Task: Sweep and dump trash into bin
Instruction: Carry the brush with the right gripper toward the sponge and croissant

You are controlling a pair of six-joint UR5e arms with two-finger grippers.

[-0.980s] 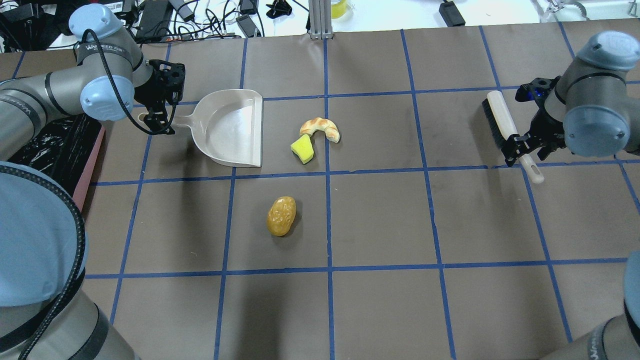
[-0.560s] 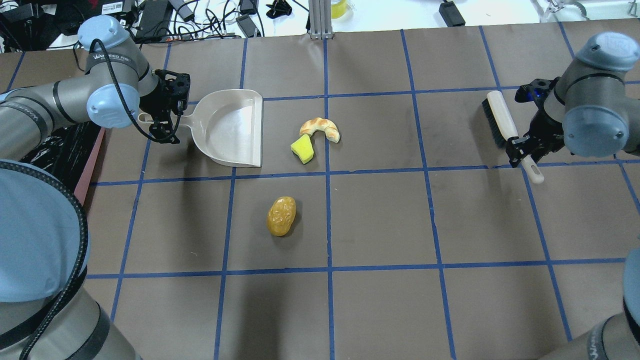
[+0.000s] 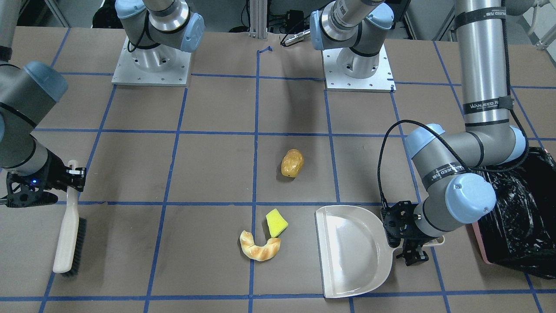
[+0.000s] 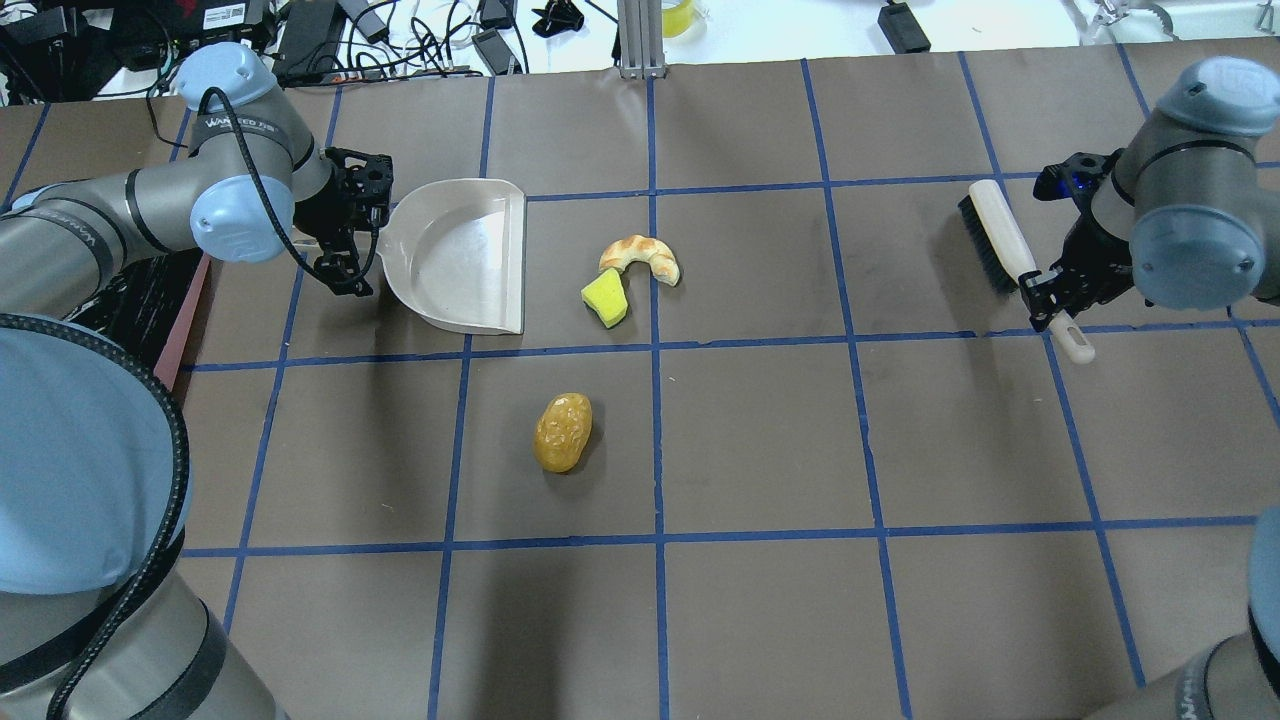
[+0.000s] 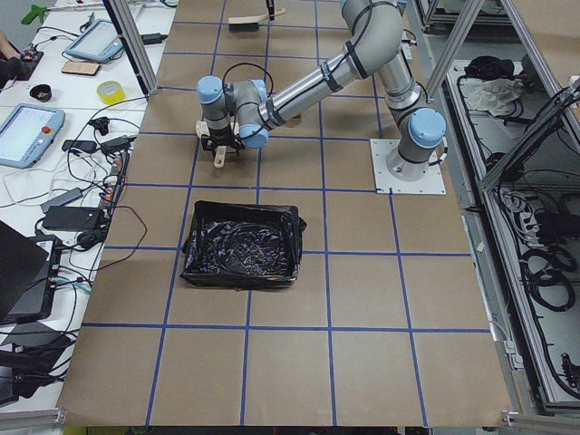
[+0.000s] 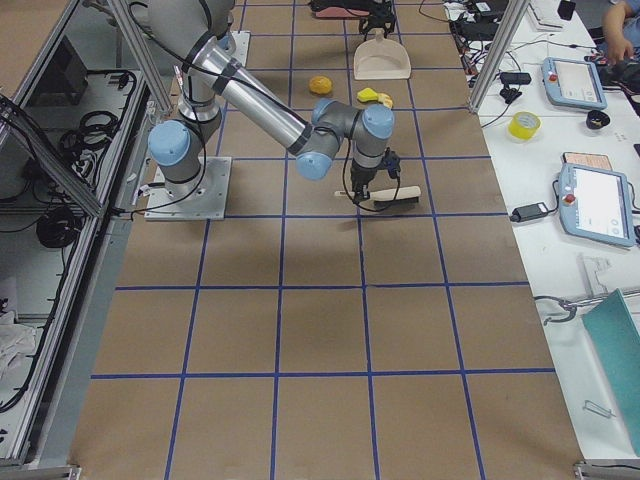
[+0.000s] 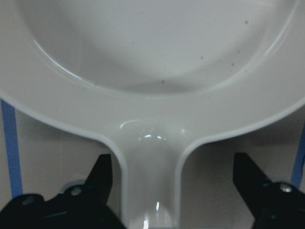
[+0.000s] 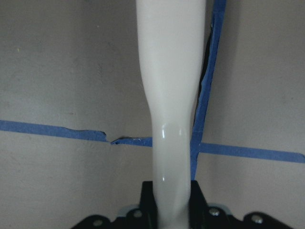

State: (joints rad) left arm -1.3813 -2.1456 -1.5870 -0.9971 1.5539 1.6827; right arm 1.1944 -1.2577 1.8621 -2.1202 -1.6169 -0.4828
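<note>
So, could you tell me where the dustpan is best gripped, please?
Take the dustpan by its narrow handle, from above at the end opposite the open mouth; the scoop is too wide to pinch. The left gripper straddles it, open.

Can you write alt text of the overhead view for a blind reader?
On a gridded table, the robot's left gripper straddles the handle of a dustpan and the right gripper grips a brush. A croissant, sponge and potato lie between them.
</note>
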